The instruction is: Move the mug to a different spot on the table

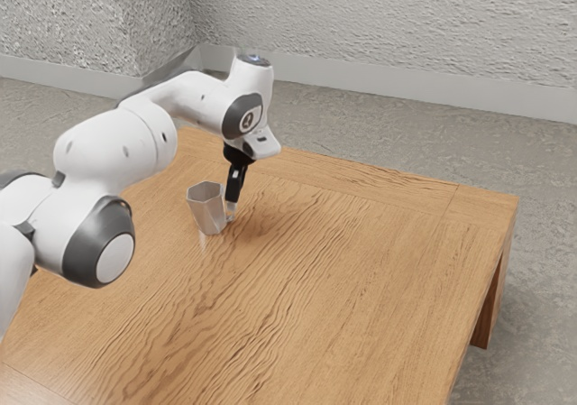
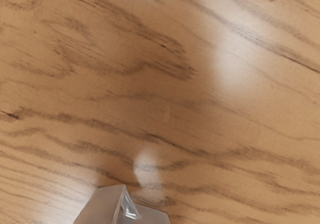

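**Clerk:** First entry, the task's thing?

**Keeper:** Mug [image 1: 207, 208]. Pale grey with faceted walls, it stands upright with its mouth open to the top. It sits on the bench [image 1: 361, 270], in the part of the top toward the exterior view's left and well apart from the edge at that view's right.

**Clerk:** Second entry?

**Keeper:** Hand [image 1: 230, 212]. Black, pointing straight down from a white wrist. It is low at the mug's side, the side toward the exterior view's right, and its tip is down near the bench top. It is just beside the mug's wall or against it. I cannot tell which.

**Clerk:** Spread, pressed together, or pinching?

**Keeper:** Cannot tell. The side camera shows the hand as one dark shape next to the mug.

**Clerk:** The arm?

**Keeper:** Arm [image 1: 135, 152]. White shells with grey joint caps. It comes in from the exterior view's left and bends down over the mug.

**Clerk:** The bench itself?

**Keeper:** Light wood with a strong dark grain and a framed border along its edges.

**Clerk:** Anything from the wrist camera?

**Keeper:** A grey, angular part of the hand's own fingers shows at the bottom edge, with one bright glint on it. Bench grain lies beyond it.

**Clerk:** Surroundings?

**Keeper:** Floor [image 1: 523, 161], grey and rough. Wall [image 1: 406, 17], grey and textured, with a pale baseboard [image 1: 433, 85] along its foot.
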Motion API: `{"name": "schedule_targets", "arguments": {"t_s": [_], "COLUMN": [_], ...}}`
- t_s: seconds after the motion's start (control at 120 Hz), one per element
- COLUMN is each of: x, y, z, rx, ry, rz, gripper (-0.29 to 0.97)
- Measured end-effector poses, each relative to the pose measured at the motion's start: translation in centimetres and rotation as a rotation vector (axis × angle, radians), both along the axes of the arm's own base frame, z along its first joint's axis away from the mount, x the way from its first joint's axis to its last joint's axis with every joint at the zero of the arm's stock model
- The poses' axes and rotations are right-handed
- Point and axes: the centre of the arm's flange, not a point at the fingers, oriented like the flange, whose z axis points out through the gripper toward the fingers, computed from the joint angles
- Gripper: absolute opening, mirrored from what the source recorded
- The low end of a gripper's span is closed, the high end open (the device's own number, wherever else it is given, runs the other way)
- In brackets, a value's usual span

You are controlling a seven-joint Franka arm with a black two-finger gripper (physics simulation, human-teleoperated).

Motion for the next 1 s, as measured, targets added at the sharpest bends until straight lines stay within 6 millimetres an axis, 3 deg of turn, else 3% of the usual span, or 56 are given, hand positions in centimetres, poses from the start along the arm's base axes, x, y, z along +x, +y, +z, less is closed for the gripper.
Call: {"name": "schedule_targets", "arguments": {"t_s": [0.417,0.692,1.0], "x": [-0.3,-0.4,-0.4], "y": [1.1,1.4,1.6], "z": [-3.9,-4.6,-5.1], "rx": [-0.004,-0.005,-0.018], "ry": [0.014,0.008,-0.001], "rz": [0.03,0.04,0.057], "gripper": [0.68,0.68,0.47]}}
